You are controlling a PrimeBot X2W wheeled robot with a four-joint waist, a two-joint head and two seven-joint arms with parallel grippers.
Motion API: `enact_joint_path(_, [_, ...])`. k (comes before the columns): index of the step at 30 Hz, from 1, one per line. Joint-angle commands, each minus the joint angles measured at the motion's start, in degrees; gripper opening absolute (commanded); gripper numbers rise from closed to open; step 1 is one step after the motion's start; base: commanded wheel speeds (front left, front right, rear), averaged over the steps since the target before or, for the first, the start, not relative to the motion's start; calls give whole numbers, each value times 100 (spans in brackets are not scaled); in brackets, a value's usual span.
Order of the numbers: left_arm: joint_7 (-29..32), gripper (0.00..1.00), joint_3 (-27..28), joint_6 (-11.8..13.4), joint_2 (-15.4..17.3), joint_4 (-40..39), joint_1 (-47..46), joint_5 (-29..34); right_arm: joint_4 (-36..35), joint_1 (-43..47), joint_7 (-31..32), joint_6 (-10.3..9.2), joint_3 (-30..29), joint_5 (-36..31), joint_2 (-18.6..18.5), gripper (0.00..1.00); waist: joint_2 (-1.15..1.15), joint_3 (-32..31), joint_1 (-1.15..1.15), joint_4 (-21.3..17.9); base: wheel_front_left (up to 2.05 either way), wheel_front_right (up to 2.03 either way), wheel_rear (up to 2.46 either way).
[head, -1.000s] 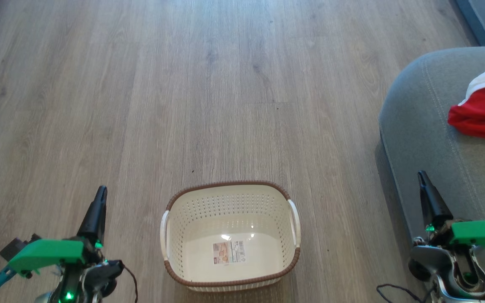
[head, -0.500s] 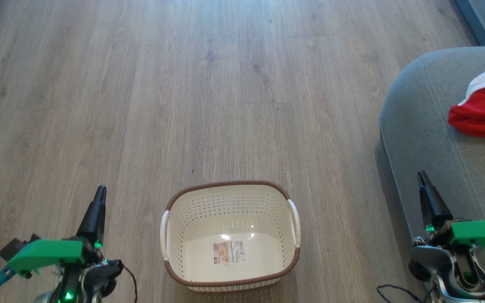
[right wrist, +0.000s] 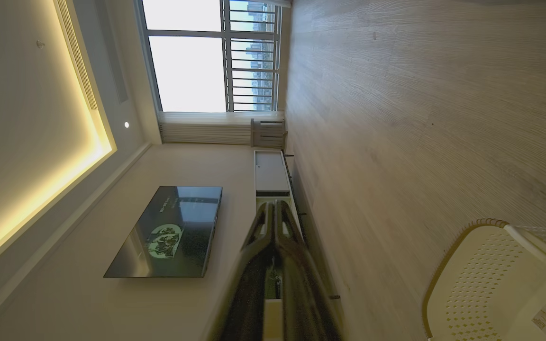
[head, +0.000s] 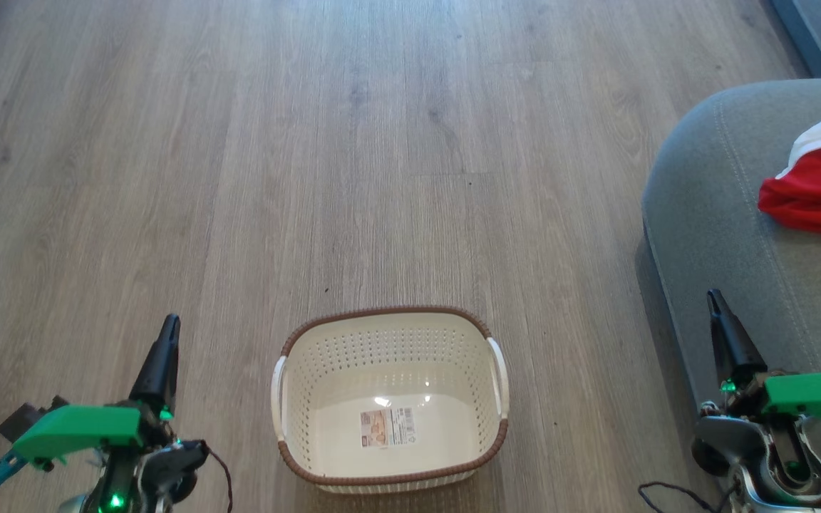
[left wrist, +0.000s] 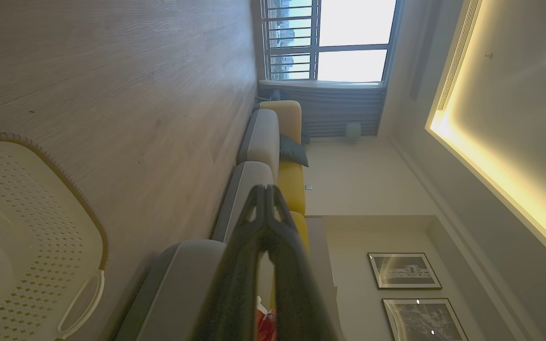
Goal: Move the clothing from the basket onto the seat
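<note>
The left fingers [head: 169, 333] are pressed together, holding nothing, and point far over the wooden floor [head: 382, 142]. The right fingers [head: 715, 305] are closed the same way, just beside the grey seat's [head: 710, 199] near edge. Between them, apart from both, the cream basket [head: 385, 311] stands on the floor, its bottom label showing. Red-and-white clothing [head: 809, 196] lies on the seat, far right. Both arms sit low, green-capped wrists near.

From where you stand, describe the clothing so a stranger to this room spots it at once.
Start at the big grey seat on the right of the head view. On its cushion, at the picture's edge, lies the clothing in a crumpled heap. It is bright red with a white panel, unlike the cream basket on the floor.
</note>
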Motion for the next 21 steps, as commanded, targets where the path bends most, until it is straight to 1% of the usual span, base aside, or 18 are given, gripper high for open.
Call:
enact_joint_path(1, [44, 0, 204, -55, 48, -194, -165, -37, -224, -108, 46, 0, 97, 13, 0, 0, 0, 0, 0, 0, 0, 0, 0])
enact_joint_path(21, [43, 0, 204, -55, 48, -195, -165, -38, -224, -109, 58, 0, 83, 1, 10, 0, 0, 0, 0, 0, 0, 0, 0])
